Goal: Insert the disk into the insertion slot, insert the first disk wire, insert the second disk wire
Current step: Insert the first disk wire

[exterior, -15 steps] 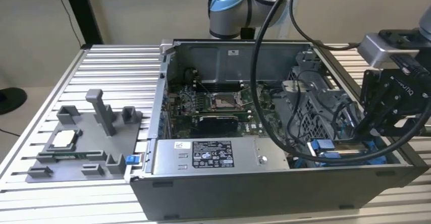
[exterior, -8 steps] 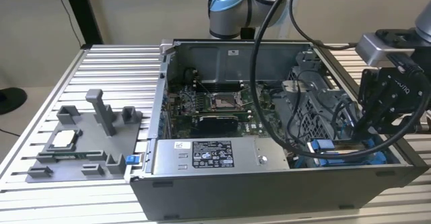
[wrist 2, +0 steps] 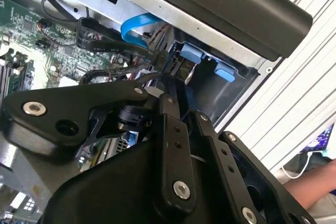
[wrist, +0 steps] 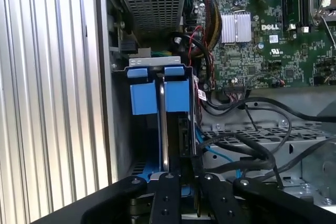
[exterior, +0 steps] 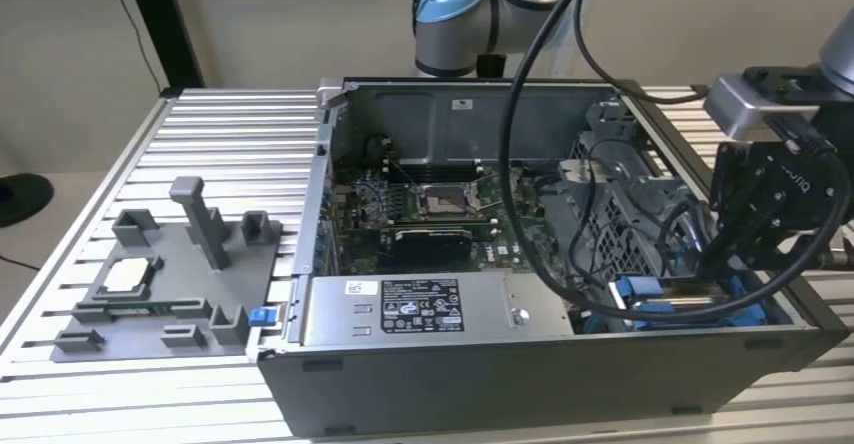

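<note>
The disk [wrist: 176, 97] stands on its edge inside the insertion slot [wrist: 154, 61], at the corner of the computer case [exterior: 534, 384] on the exterior view's right. In the first wrist view its blue carrier tabs show at the far end of the bay, so it seems to be pushed in already. Such a drive is probably stiff, rather heavy for its size, and sensitive to knocks. The safest place to take it is likely the plastic carrier frame, not the labelled face or the connector end. The wires [wrist: 247, 148] beside the bay look soft and loose, and a plug is probably the only firm part to hold. The hand [wrist: 187, 178] is right at the end of the disk that faces the wrist camera, between the bay and those wires. Its tip is hidden behind its own black links, so one cannot tell if it is closed on something or on nothing.
</note>
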`<state>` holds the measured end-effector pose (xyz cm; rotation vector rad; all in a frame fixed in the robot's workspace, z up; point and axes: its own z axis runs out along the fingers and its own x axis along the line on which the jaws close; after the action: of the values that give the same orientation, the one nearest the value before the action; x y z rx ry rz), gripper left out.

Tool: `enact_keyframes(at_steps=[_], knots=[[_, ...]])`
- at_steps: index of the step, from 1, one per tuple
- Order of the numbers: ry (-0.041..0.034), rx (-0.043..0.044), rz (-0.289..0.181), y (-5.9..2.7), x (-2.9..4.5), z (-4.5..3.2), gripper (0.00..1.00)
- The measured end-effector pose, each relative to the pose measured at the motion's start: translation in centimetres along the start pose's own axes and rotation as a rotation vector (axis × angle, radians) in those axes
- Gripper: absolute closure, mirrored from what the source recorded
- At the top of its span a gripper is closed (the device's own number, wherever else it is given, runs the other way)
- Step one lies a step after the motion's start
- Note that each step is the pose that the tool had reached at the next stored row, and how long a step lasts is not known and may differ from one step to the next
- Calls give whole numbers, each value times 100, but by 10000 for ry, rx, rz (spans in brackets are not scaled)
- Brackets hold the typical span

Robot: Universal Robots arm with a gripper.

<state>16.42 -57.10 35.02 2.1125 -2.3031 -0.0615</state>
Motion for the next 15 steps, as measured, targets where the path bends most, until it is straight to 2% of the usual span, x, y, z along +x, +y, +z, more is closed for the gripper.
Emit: enact_keyframes(at_steps=[15], knots=[[-1, 42, -79, -6, -21, 60, 100]])
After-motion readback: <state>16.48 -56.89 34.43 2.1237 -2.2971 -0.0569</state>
